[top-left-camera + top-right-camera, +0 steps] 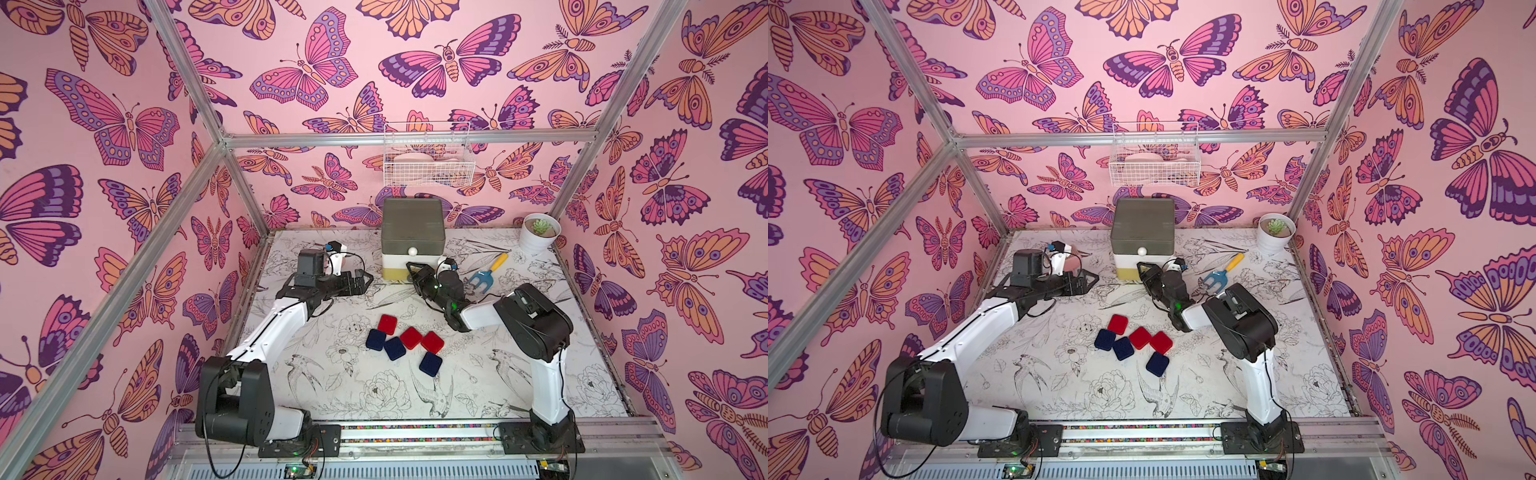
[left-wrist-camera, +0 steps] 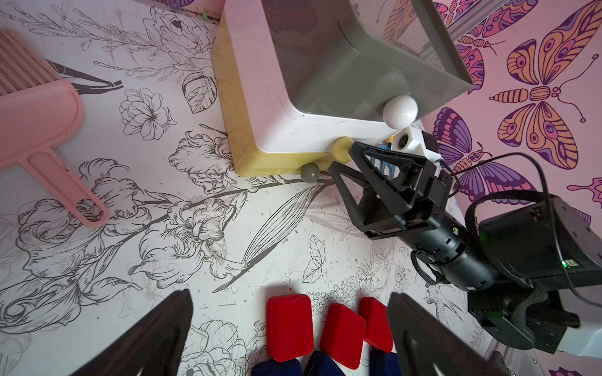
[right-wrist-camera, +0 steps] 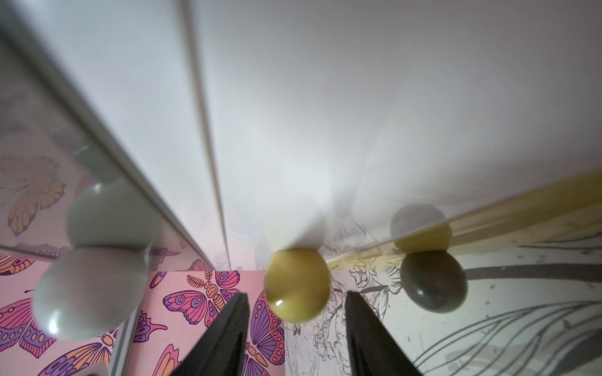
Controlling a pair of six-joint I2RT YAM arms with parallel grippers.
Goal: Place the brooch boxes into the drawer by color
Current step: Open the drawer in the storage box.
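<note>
Three red brooch boxes (image 1: 411, 337) and three navy ones (image 1: 395, 348) lie clustered mid-table in both top views (image 1: 1140, 337). The drawer (image 1: 412, 241) stands at the back with all three tiers closed. My right gripper (image 3: 295, 294) is open. Its two fingertips (image 3: 239, 302) stand just short of the middle tier's yellow knob (image 3: 297, 285), one on each side, not touching it. The left wrist view shows that gripper (image 2: 340, 159) level with the yellow knob (image 2: 341, 150). My left gripper (image 2: 290, 294) is open and empty, left of the drawer (image 1: 368, 282); its view looks past its fingers at the red boxes (image 2: 289, 327).
A pink dustpan with brush (image 2: 39, 114) lies by the left arm. A blue hand fork with a yellow handle (image 1: 488, 272) lies right of the drawer, beside the right arm. A white pot with a succulent (image 1: 539, 232) stands back right. A white wire basket (image 1: 428, 158) hangs on the back wall.
</note>
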